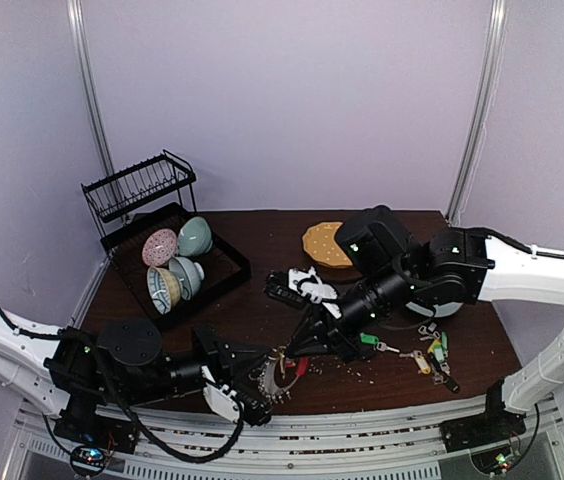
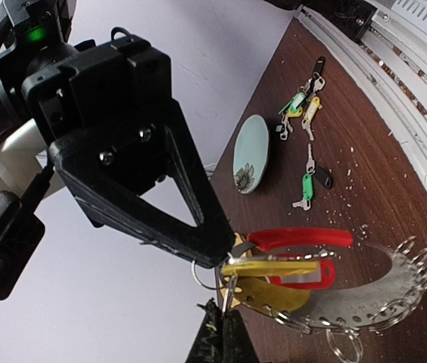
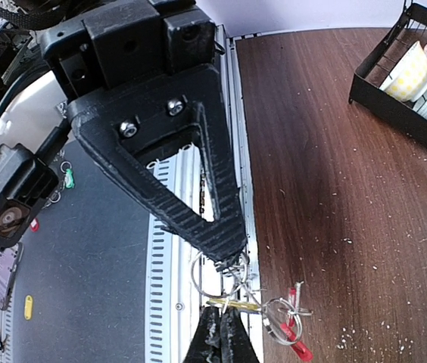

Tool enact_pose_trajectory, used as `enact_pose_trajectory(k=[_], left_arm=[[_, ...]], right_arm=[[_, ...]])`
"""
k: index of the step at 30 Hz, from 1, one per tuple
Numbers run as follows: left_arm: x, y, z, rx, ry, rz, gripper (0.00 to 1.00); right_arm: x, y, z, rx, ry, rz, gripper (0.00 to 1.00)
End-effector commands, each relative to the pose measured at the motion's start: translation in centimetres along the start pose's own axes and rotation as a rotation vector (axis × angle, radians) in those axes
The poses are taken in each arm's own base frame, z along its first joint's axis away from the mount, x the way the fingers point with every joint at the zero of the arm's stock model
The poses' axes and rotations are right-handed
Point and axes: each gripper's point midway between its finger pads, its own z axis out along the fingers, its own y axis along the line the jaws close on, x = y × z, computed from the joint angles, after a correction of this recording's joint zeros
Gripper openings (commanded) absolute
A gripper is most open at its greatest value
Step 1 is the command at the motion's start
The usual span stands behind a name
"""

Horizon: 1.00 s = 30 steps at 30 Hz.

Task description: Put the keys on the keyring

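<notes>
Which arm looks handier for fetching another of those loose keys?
Probably the right: the loose keys lie on its side, and the left pincer is clamped on the keyring. The right pincer is shut too, though.

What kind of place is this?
Probably a robot test booth, not a home: a left arm and right arm bolted by a brown table, plain pale walls around, and practice things: a dish rack of bowls, loose keys.

Top external camera sat high above the table's [image 1: 262,232] near edge, looking down and forward across all of it. Left wrist camera sat close over the keyring [image 2: 365,291], facing the loose keys [image 2: 306,186]. Right wrist camera, equally close, faced the dish rack [image 3: 403,83]. All three views shared the keyring.
</notes>
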Motion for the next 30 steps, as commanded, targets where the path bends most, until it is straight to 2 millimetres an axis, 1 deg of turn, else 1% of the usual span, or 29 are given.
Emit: enact_pose_trajectory(k=[1,6,11,14,16,19,22,24,26,30], left_arm=[[-0.1,2.9,0.0,-0.094,0.026,-0.065,0.0],[0.0,3.0,0.3,-0.102,0.037,-0.083,0.0],[-0.1,3.2,0.0,-0.114,0.022,-0.101,0.0],[0.2,3.1,0.2,-0.113,0.046,-0.104,0.0],[0.2,3.2,0.5,-0.113,0.058,-0.111,0.0],[0.2,3.9,0.7,-0.153,0.063,-0.147,0.0],[0.2,4.8,0.6,-0.219,0.052,-0.212,0.0],[0.5,5.5,0.5,-0.287,0.048,-0.269,0.0],[0.4,5.8,0.7,-0.337,0.03,-0.306,0.0],[-1.1,5.3,1.2,-0.347,-0.071,-0.366,0.0]], right_arm=[[-1.1,2.3,-0.1,-0.112,-0.047,-0.025,0.0],[-1.4,2.6,0.1,-0.13,-0.065,-0.026,0.0],[-0.5,1.8,0.0,-0.077,-0.029,-0.022,0.0],[-1.3,2.2,-0.1,-0.101,-0.061,-0.021,0.0],[-1.4,2.0,0.3,-0.101,-0.06,-0.015,0.0],[-1.7,2.0,0.8,-0.112,-0.072,-0.011,0.0],[-2.4,2.2,0.8,-0.134,-0.117,0.01,0.0],[-2.9,1.8,0.9,-0.113,-0.148,0.029,0.0],[-3.5,1.2,0.8,-0.076,-0.173,0.04,0.0],[-4.7,-0.2,0.0,-0.006,-0.245,0.077,0.0]])
